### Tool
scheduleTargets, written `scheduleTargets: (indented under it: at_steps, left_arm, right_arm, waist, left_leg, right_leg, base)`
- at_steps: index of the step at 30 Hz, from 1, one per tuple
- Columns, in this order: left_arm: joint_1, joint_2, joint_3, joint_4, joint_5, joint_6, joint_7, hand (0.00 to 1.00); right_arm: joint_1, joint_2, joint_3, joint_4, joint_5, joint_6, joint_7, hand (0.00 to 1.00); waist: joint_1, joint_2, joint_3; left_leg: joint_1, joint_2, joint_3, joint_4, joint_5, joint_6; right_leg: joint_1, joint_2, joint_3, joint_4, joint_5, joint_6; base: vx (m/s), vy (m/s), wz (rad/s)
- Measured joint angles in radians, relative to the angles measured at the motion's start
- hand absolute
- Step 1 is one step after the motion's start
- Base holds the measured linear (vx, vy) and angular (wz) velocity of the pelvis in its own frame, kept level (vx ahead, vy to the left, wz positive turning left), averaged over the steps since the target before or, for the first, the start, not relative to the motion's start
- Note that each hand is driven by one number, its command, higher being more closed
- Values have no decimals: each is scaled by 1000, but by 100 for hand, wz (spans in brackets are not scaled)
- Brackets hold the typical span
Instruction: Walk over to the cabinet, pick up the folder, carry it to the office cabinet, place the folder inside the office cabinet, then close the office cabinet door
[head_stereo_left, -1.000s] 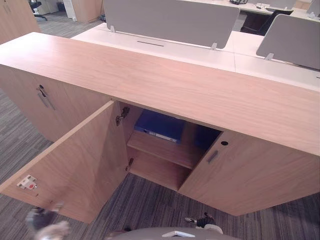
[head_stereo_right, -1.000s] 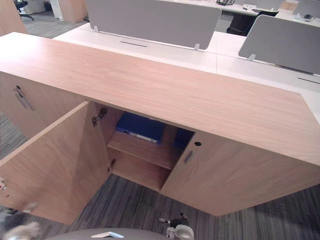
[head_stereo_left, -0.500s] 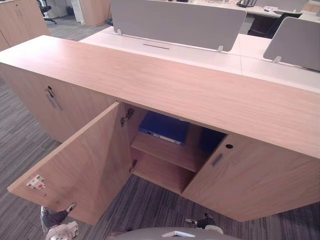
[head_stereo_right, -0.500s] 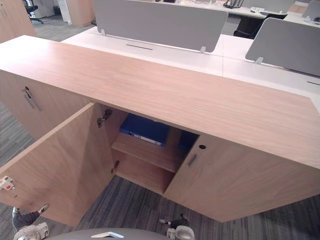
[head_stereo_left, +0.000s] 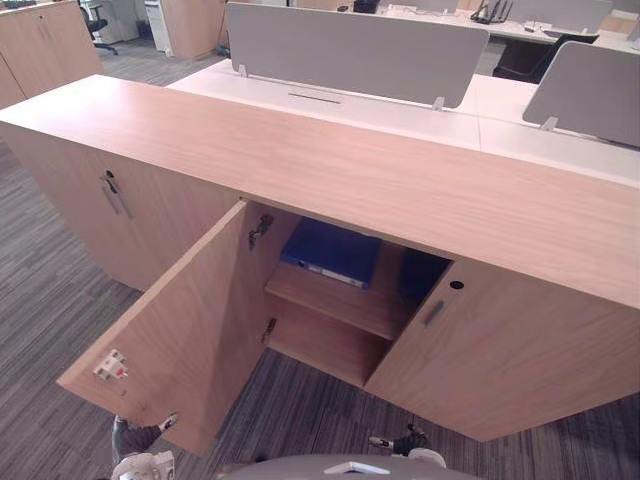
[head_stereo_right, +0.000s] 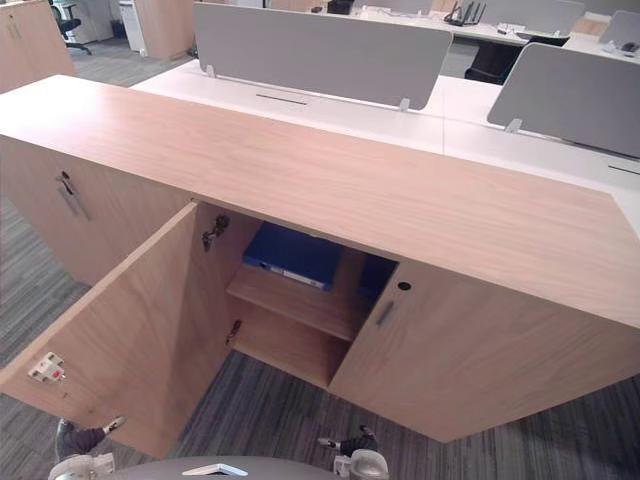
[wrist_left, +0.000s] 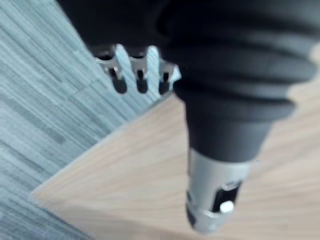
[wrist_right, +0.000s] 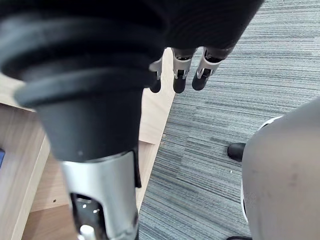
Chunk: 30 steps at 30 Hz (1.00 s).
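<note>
With the blue folder (head_stereo_left: 330, 252) already flat inside the cabinet, the open door (head_stereo_left: 190, 330) has its free lower corner just beyond the empty, loose-fingered left hand (head_stereo_left: 135, 440), the nearer one.

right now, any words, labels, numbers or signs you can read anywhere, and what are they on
No text can be read in these views.
blue folder: pale strip along its front edge, print too small to read.
open door: white latch piece with a red spot on its inner face, no legible print.
</note>
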<state>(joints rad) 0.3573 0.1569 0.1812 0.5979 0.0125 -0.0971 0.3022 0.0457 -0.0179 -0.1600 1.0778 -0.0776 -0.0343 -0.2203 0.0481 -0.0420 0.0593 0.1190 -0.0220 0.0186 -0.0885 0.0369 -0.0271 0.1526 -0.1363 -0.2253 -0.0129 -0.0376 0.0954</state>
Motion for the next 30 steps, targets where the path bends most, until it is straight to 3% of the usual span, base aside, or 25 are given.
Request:
scheduleTargets:
  at_steps: [2,7,14,17,26,30]
  left_arm:
    - [58,4,-16,-69,-21,0,-75,0]
    - [56,12,-44,-80,-36,0,-135,0]
    - [61,6,-100,-64,-89,0,-144,0]
    - [74,17,-162,-60,-90,-1,-150,0]
    - [146,29,-376,-160,-169,-1,-361,0]
    - [124,36,-433,-163,-173,-1,-380,0]
  right_arm:
    - [2,-1,1,-1,1,0,17,0]
    - [0,-4,3,-4,-1,0,38,0]
    - [2,-10,3,-6,-1,17,46,0]
    - [2,-20,3,-6,-1,17,46,0]
    - [1,-28,2,-10,3,16,67,0]
    - [-2,-27,2,-13,11,15,67,0]
  waist:
    - [-1,1,0]
    - [-16,5,0]
    - [-15,17,-6]
    - [-15,27,-8]
    - [-25,31,-10]
    - [-38,31,-11]
  left_leg:
    - [-2,-2,6,0,-1,1]
    - [-2,-2,22,0,-2,2]
    - [3,-1,40,0,-2,4]
    - [4,-2,49,0,-2,4]
    - [4,-3,81,0,-3,5]
    - [7,2,105,0,-3,6]
  right_leg:
    - [-7,-1,10,-4,3,1]
    - [-15,1,38,-3,3,1]
    - [-17,4,62,-8,12,-1]
    - [-21,4,77,-8,14,1]
    - [-45,3,116,-7,23,11]
    - [-50,7,137,-8,29,11]
  base:
    - [-20,14,-6]
    - [-4,5,-8]
    - [-13,3,-7]
    - [-26,11,-9]
    - [-6,14,-10]
    - [-17,7,-20]
